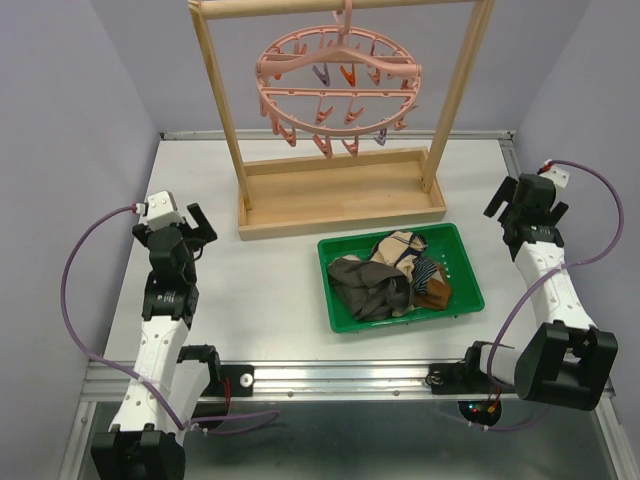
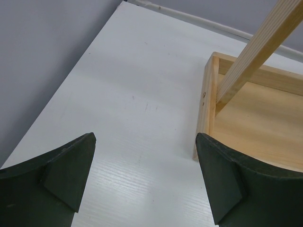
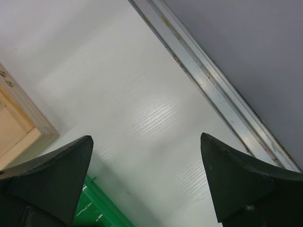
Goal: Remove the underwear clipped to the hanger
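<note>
The pink round hanger (image 1: 340, 85) hangs by its hook from the top bar of the wooden frame, and its clips dangle with no cloth in them. The underwear (image 1: 390, 278), brown, beige, dark grey and striped pieces, lies heaped in a green tray (image 1: 410, 318). At the table's left side my left gripper (image 1: 190, 228) (image 2: 145, 136) is open over bare white tabletop, with nothing between its fingers. My right gripper (image 1: 510, 205) (image 3: 147, 137) is open at the right side, also holding nothing.
The tall wooden frame stands on a boxed base (image 1: 340, 205) behind the tray. That base's left corner (image 2: 255, 109) lies just ahead of my left gripper. In the right wrist view a base corner (image 3: 19, 123), the tray edge (image 3: 97, 208) and the table's metal rail (image 3: 213, 90) show.
</note>
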`<action>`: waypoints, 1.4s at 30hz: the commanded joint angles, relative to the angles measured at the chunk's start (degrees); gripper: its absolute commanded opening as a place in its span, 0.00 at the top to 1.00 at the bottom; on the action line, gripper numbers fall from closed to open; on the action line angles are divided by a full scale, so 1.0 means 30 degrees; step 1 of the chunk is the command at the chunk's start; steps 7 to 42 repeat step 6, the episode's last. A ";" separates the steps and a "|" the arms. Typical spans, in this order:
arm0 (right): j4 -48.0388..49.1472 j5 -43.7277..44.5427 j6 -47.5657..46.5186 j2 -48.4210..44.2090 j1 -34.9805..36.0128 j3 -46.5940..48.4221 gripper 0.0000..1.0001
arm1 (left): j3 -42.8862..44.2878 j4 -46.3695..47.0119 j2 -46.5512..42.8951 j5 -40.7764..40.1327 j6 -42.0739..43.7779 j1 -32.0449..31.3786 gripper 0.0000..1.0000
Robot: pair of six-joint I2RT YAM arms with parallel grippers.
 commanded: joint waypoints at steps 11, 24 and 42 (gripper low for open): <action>0.1320 -0.0948 -0.0285 -0.0242 -0.0023 -0.0460 0.00 | -0.0208 0.1026 -0.0211 0.0228 0.0496 0.0064 0.01; 0.1320 -0.0948 -0.0285 -0.0242 -0.0023 -0.0460 0.00 | -0.0208 0.1026 -0.0211 0.0228 0.0496 0.0064 0.01; 0.1320 -0.0948 -0.0285 -0.0242 -0.0023 -0.0460 0.00 | -0.0208 0.1026 -0.0211 0.0228 0.0496 0.0064 0.01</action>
